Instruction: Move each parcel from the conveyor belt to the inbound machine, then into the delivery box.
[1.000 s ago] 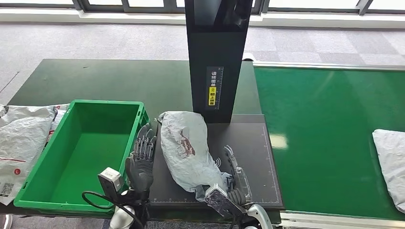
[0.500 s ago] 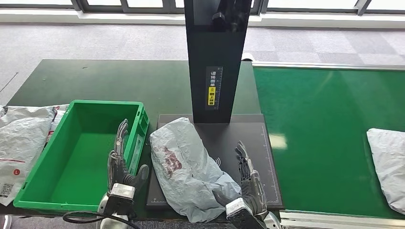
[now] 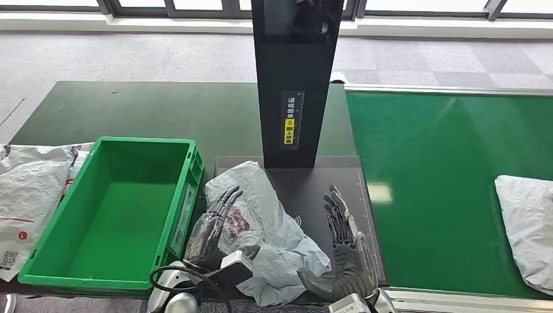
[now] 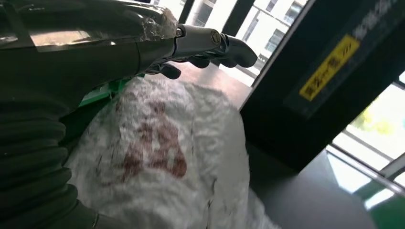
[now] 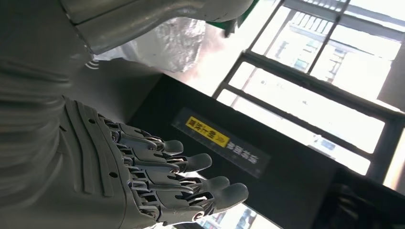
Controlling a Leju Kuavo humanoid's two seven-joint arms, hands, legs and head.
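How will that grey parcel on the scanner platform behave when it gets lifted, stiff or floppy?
Probably floppy: the grey parcel is a wrinkled plastic mailer bag with a loose corner hanging off the black platform, so it may sag. The glossy film looks slippery. The left robot hand lies on its side nearest the green box.

The left hand (image 3: 212, 228) is seen low in the head view, its dark fingers (image 3: 225, 199) stretched forward and slightly spread, nothing being gripped. The right hand (image 3: 345, 251) is held flat with the palm turned inward, fingers (image 5: 191, 179) extended and fanned apart, the thick grey thumb pointing inward. Both silver wrists enter from below.
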